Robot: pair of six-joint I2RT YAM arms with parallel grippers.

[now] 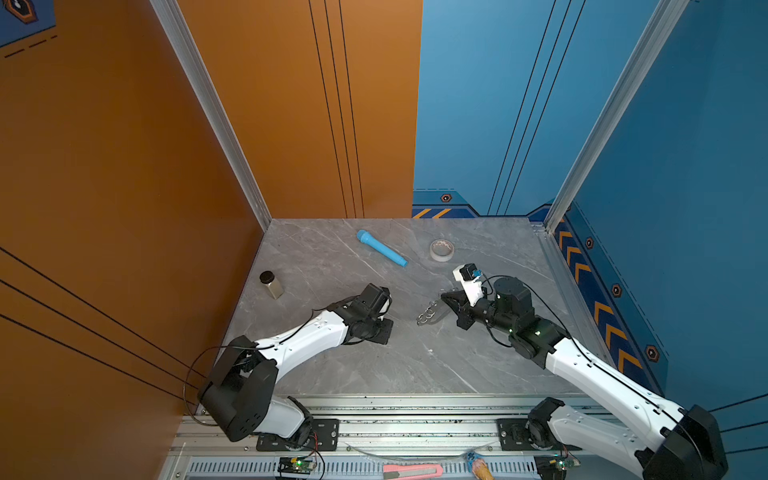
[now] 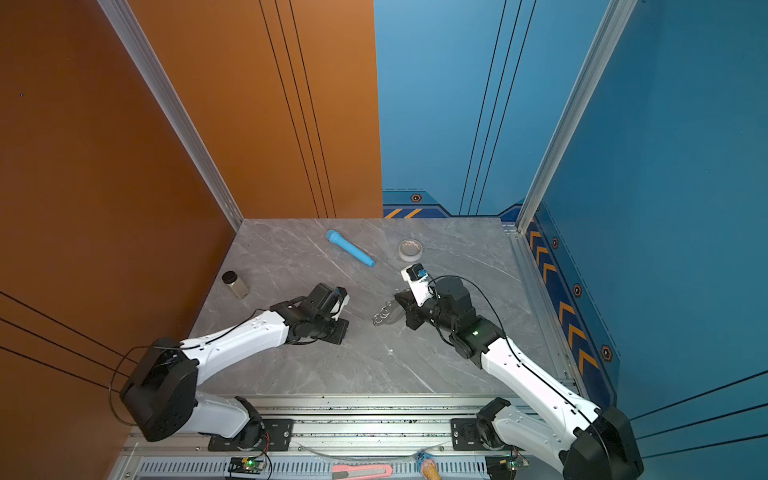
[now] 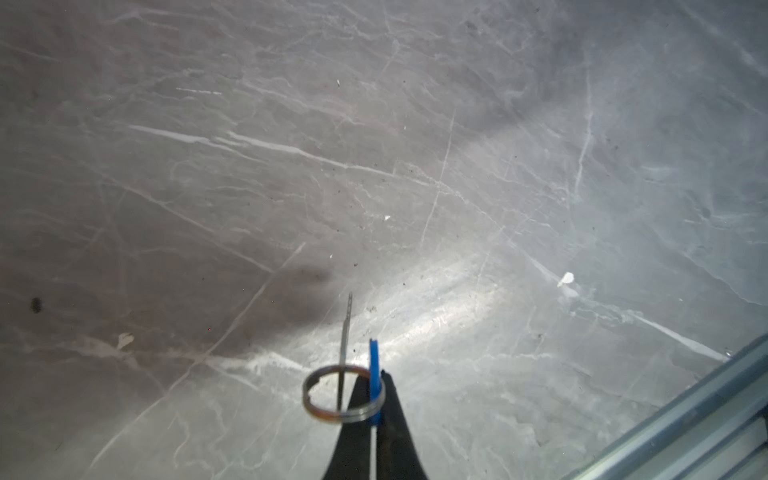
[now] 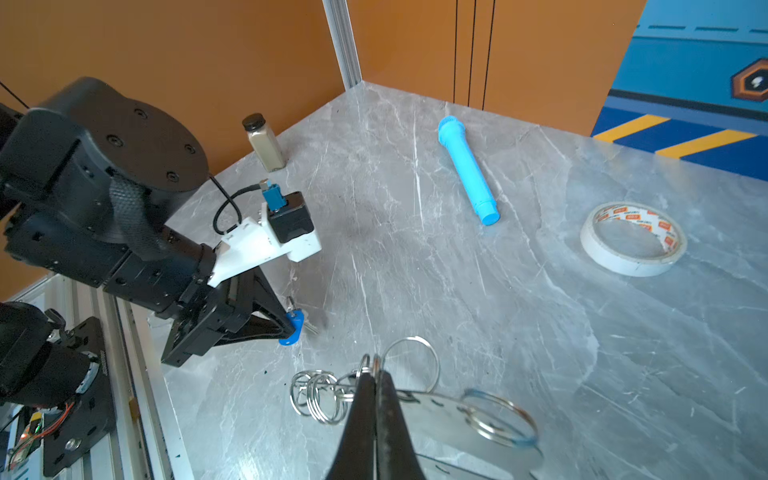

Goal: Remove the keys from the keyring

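Observation:
My left gripper (image 3: 376,384) is shut on the keys: a blue plastic tag (image 3: 375,361) pinched edge-on between the jaws, with a split ring (image 3: 328,411) and a thin silvery key (image 3: 345,328) hanging beside it above the marble. The right wrist view shows the same gripper (image 4: 291,326) holding the blue tag (image 4: 294,328) just over the table. My right gripper (image 4: 376,374) is shut on the keyring (image 4: 449,424), a flat silver plate with wire rings (image 4: 318,395) along its edge. In both top views the keyring (image 1: 430,316) (image 2: 384,316) is held up over mid-table, apart from the left gripper (image 1: 386,330).
A long blue tube (image 1: 381,248) and a whitish tape roll (image 1: 441,249) lie at the back of the marble table (image 1: 374,374). A small dark-capped jar (image 1: 271,284) stands at the left edge. Aluminium rails (image 1: 415,419) run along the front, with a pink cutter (image 1: 411,470) below.

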